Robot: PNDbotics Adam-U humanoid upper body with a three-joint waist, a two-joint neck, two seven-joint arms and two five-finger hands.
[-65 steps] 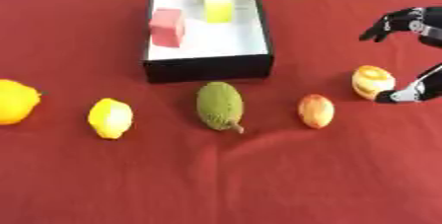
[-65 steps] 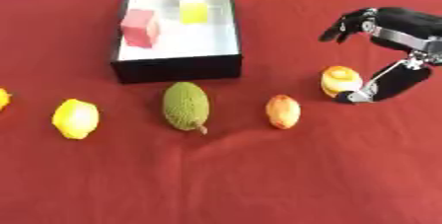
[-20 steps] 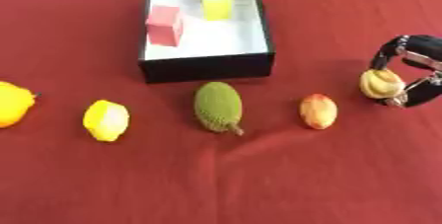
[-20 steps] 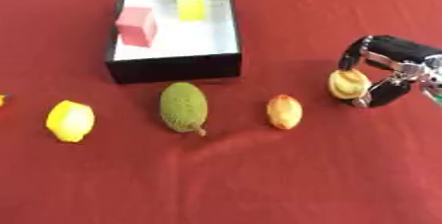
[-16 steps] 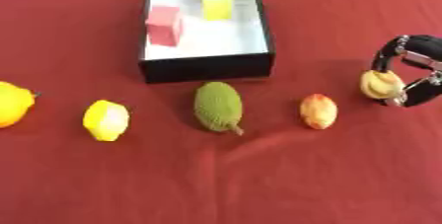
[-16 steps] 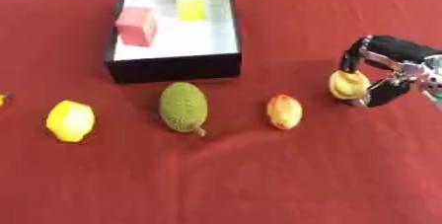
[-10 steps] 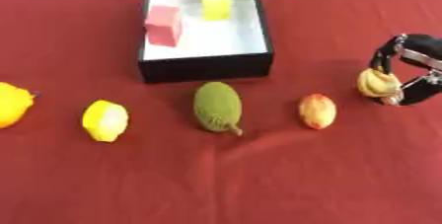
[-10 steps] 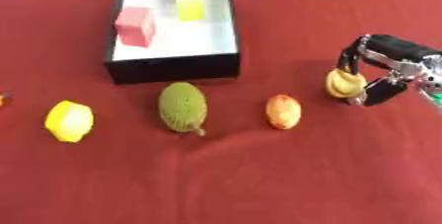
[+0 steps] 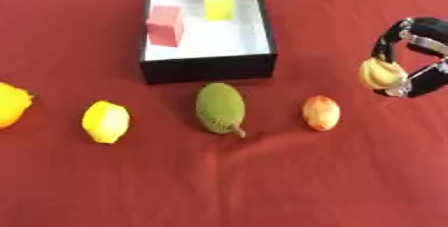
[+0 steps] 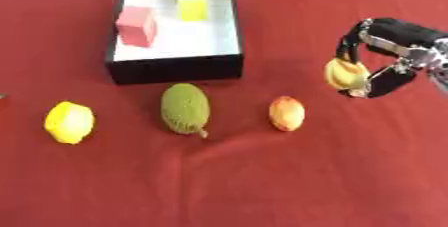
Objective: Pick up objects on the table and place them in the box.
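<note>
held fruit: small yellow fruit [image 10: 345, 74], orange patch on it, now in R hand [image 10: 385, 56], at bench's R side, well apart from box.
change: 3.2 s ago R hand was spread, fingers only arriving beside the fruit as it sat on the cloth; by 1.0 s ago they'd curled round it. Now fruit looks a bit raised vs then, tho whether it's clear of the cloth I can't tell for sure.
fingers: R hand fingers [image 10: 352, 41] arch over the top of the fruit, thumb comes up from below; closed round it, gripping.
meaning: grasp step looks done, prob early lift. Next = carry up-left to box and drop in. Judgement only.
box: black box [image 9: 208, 66] w/ white floor, far centre of bench. Already holds pink block [image 9: 165, 25] at its L side and yellow block [image 9: 218, 0] towards the far wall. Bare white floor nearer the front wall, so room for the fruit.
left on bench: peach-coloured fruit [image 9: 321, 112] nearest the hand, then green bumpy fruit [image 9: 219, 107] just in front of box, lemon [image 9: 106, 121], orange-yellow fruit [image 9: 12, 105] cut off at L edge. All in a row, apart from each other, untouched.
progress: 2 items in box, 1 in hand, 4 to go. Early-mid.
bench: red cloth [image 9: 262, 181], wrinkled near centre front.
L hand: not visible in either view.
risk: fruit is uneven in shape; it might shift in the fingers during carry.
</note>
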